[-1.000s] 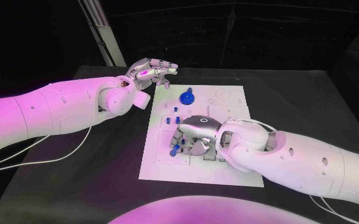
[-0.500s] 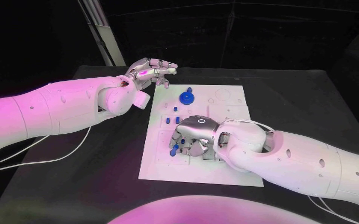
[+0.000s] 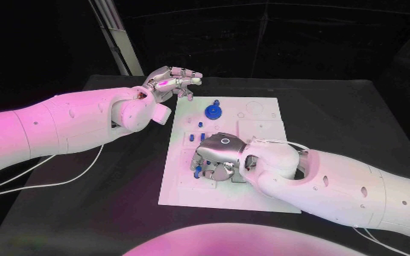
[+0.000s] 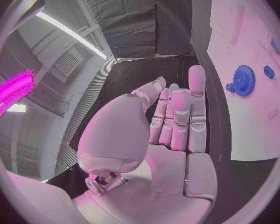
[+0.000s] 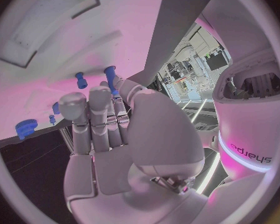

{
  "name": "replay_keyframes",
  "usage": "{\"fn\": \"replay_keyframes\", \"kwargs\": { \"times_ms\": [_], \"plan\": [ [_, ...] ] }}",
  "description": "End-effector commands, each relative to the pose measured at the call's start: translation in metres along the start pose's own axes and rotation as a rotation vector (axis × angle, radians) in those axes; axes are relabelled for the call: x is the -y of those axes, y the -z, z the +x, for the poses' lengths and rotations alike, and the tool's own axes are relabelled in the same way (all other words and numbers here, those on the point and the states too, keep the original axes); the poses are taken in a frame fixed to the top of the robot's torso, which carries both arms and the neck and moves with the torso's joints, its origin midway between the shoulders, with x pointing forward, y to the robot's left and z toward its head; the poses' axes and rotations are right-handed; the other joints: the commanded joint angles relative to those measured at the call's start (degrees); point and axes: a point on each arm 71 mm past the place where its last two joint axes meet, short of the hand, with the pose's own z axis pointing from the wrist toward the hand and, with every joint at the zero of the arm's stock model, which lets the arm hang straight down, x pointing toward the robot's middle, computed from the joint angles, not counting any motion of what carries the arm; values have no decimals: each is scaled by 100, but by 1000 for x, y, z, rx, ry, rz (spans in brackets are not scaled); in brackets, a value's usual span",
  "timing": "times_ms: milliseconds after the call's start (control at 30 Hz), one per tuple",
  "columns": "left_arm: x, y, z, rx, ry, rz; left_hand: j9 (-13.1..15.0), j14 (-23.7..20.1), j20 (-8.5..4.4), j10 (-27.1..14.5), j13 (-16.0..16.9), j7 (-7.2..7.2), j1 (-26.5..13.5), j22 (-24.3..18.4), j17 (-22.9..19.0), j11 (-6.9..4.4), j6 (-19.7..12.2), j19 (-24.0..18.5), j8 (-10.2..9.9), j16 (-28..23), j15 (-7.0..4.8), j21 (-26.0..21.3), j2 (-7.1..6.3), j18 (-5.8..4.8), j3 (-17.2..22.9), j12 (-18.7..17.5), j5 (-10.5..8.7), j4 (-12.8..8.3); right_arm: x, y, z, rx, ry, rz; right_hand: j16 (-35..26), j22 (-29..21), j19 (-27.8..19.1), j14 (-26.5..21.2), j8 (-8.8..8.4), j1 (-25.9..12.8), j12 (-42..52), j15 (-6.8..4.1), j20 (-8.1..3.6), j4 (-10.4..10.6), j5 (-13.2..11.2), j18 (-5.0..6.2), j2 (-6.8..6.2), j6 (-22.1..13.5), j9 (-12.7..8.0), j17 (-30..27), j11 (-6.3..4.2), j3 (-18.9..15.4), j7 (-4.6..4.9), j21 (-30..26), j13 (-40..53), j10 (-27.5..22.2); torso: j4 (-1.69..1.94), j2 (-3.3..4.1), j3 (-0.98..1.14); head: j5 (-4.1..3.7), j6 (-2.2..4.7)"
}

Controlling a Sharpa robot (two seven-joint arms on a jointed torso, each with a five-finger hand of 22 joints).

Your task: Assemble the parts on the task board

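While my right hand (image 3: 220, 152) is held above the task board (image 3: 256, 200), its fingers curl beside a blue peg (image 5: 110, 78); can't tell if they're pinching it. Left hand (image 3: 173, 82) hovers off the board's far-left corner, fingers pressed together, near the blue gear (image 3: 212, 111).

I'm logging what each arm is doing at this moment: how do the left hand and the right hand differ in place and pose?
The left hand is raised beyond the task board's far left corner, off the board; the right hand is held above the board's middle. The left hand's fingers lie together with nothing in them; the right hand's fingers curl down by a blue peg, though a grip cannot be confirmed. Both are silver hands on white arms.
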Motion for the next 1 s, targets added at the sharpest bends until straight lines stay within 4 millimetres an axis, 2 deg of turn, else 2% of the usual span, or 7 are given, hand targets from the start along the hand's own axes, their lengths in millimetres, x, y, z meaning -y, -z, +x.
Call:
{"fn": "replay_keyframes", "kwargs": {
  "times_ms": [33,300,433,533,800,900,1000],
  "plan": [
    [1,0,1,-8,7,4,-6,-38,5,-14,-9,7,31,-7,-8,28,-23,-51,26,-27,-4,-34,17,78,30,23,30,-1,-1,0,2,-5,44,17,-49,-175,-129,-31,-42,-236,-131,70,30,88,120,-16,-117,-191,-33,-63,60,-54,19,-107,-24,-197,0,-3,0,5,-2],
    [1,0,1,-7,7,3,-6,-38,5,-14,-9,7,31,-7,-8,28,-23,-51,26,-27,-4,-34,17,78,30,23,30,-1,-2,0,-1,41,26,7,-131,-306,-233,-96,-44,-483,-167,137,109,152,302,12,-330,-879,-38,-206,146,-206,80,-195,-24,-551,0,-3,2,5,-7],
    [1,0,0,-7,7,2,-5,-40,5,-14,-9,7,31,-13,-19,27,-22,-48,32,-30,-5,-41,20,79,40,29,29,-9,-2,1,-3,72,10,-2,-279,-606,-452,-250,-35,-507,-158,188,162,127,534,67,-383,-1206,-32,-420,193,-488,120,-389,-24,-962,2,-5,4,5,-6],
    [1,0,0,-6,6,1,-5,-40,5,-14,-9,7,31,-13,-19,27,-22,-48,32,-30,-5,-41,20,79,40,29,29,-9,-1,2,-4,91,-9,-7,-325,-811,-597,-345,-29,-495,-110,202,183,134,578,103,-356,-1367,-23,-508,204,-764,116,-528,-13,-1137,-2,-3,6,6,-1],
    [1,1,-1,-3,6,0,-5,-40,5,-14,-9,7,31,-13,-19,27,-22,-48,32,-30,-5,-41,20,79,40,29,29,-9,2,9,-7,136,-39,-11,-345,-948,-667,-395,-30,-458,-24,198,180,154,604,127,-288,-1476,-20,-586,197,-1054,117,-614,-14,-1132,-7,-6,8,0,17],
    [1,1,-1,-3,6,0,-5,-40,5,-14,-9,7,31,-13,-19,27,-22,-48,32,-30,-5,-41,20,79,40,29,29,-9,6,19,-9,160,-67,-3,-332,-942,-660,-394,-22,-455,-12,201,183,168,596,125,-264,-1446,-15,-576,201,-1112,131,-613,-13,-1142,-2,-5,9,-12,27],
    [1,1,-2,0,5,0,-5,-40,5,-14,-9,7,31,-13,-19,27,-22,-48,32,-30,-5,-41,20,79,40,29,29,-9,15,35,-11,190,-153,36,-258,-885,-601,-344,25,-441,98,206,187,203,575,113,-176,-1284,11,-502,214,-1209,150,-576,5,-1005,-13,-13,7,-34,36]
  ]
}}
